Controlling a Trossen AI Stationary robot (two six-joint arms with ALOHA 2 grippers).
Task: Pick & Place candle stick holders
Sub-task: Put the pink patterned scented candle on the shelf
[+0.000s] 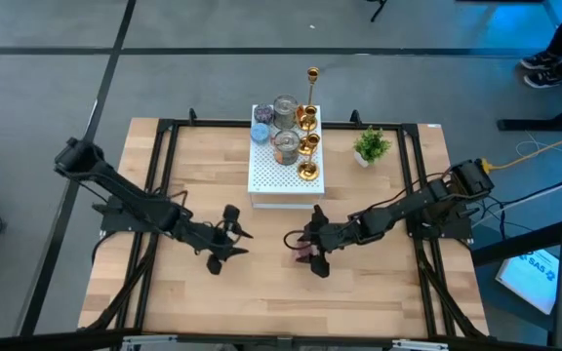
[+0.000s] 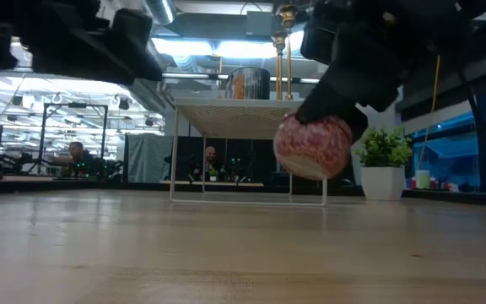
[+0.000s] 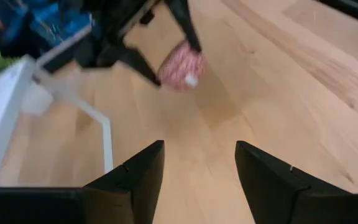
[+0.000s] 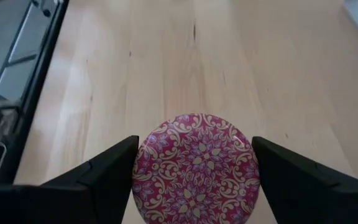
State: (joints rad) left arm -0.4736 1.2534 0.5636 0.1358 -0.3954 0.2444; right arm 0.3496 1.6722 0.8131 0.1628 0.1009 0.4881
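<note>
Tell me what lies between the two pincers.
Only bare wooden table separates the left pincer from the right pincer holding the red patterned holder, per the high view.

Lab, ceiling strip lights (image 2: 201, 46), workbenches (image 2: 24, 179)

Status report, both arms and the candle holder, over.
Right gripper shut on red patterned round holder, held above table. Left gripper open, empty, facing it. White perforated stand behind, not blocking.
</note>
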